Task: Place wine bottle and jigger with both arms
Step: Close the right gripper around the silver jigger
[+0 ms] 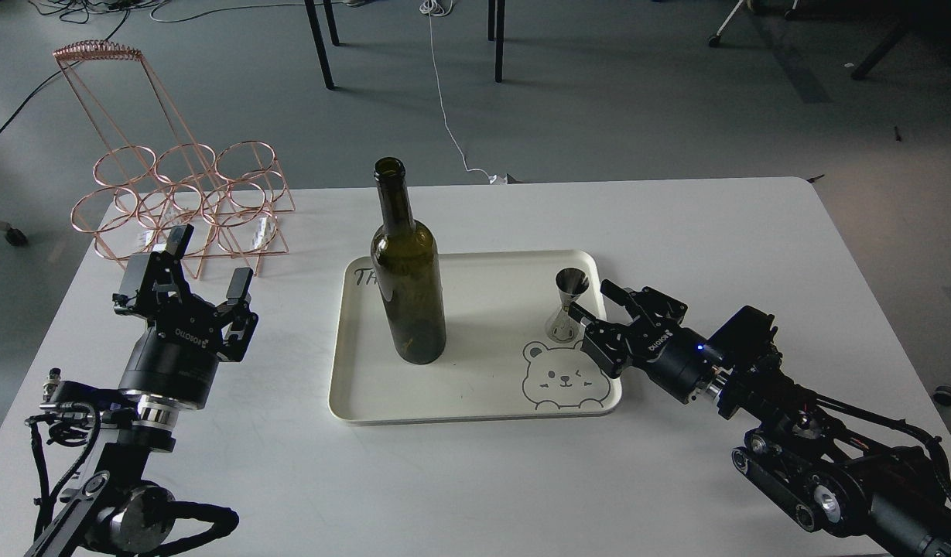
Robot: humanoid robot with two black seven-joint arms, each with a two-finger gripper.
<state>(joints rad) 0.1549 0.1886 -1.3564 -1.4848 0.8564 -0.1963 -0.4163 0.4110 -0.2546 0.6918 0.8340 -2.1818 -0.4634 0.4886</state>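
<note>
The dark green wine bottle (406, 278) stands upright on the left half of the cream tray (475, 402). The small steel jigger (566, 305) stands upright near the tray's right edge, above a printed bear face. My right gripper (591, 303) is open, its fingers pointing left, right next to the jigger at the tray's right rim; I cannot tell whether a finger touches it. My left gripper (210, 259) is open and empty, raised over the table well left of the tray.
A copper wire bottle rack (177, 201) stands at the table's back left corner, just behind my left gripper. The white table (475, 480) ends close beyond the rack and the tray's far side. Chair legs and a cable are on the floor behind.
</note>
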